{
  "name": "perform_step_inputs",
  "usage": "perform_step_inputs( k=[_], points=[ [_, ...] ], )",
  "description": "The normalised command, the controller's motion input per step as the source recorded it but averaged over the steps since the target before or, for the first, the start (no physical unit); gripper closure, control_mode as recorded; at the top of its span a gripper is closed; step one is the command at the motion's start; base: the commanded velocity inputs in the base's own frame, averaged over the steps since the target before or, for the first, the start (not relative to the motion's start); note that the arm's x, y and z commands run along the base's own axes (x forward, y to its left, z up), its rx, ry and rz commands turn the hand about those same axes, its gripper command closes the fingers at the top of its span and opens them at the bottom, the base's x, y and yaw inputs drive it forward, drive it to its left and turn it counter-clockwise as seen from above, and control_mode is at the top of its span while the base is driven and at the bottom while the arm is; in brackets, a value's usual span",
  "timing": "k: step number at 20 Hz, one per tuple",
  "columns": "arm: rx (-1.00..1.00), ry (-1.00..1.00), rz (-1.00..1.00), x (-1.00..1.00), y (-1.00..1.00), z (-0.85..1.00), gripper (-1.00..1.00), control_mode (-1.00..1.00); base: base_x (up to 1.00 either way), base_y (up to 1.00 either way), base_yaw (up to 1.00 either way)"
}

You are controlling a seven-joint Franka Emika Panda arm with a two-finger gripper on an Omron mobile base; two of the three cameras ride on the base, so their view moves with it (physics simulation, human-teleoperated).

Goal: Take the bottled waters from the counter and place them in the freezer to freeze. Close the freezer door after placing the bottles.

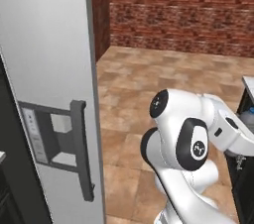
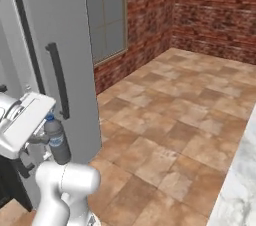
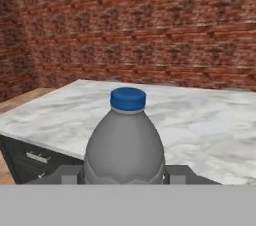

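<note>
— Where is the bottle (image 3: pixel 125 142)?

— Between the two fingers of the gripper (image 3: pixel 124 174), upright, its blue cap (image 3: pixel 128 98) pointing up. The fingers are clamped on its grey body from both sides.

— And relative to the fridge?

— In the right base view the bottle (image 2: pixel 56 141) hangs in the air just beside the pale grey fridge door (image 2: pixel 60 30), below the lower end of its dark bar handle (image 2: pixel 58 80).

— The counter?

— The marble counter (image 3: pixel 200 120) lies beyond the bottle in the hand view, apart from it, with the brick wall (image 3: pixel 150 30) behind.
</note>
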Motion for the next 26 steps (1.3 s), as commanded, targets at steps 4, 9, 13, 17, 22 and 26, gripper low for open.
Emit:
perform_step_inputs(
  k=[4,9,13,17,22,26],
  points=[
    [0.0,0.0,0.0,0.0,0.0,0.0,1.0,1.0,1.0,-0.63,-0.03],
    [0.0,0.0,0.0,0.0,0.0,0.0,1.0,1.0,1.0,-0.47,-0.05],
    [0.0,0.0,0.0,0.0,0.0,0.0,1.0,1.0,1.0,-0.27,-0.01],
    [0.0,0.0,0.0,0.0,0.0,0.0,1.0,1.0,1.0,-0.2,0.0],
    [0.0,0.0,0.0,0.0,0.0,0.0,1.0,1.0,0.92,-0.02,0.21],
    [0.0,0.0,0.0,0.0,0.0,0.0,1.0,1.0,0.59,0.0,0.56]
  ],
)
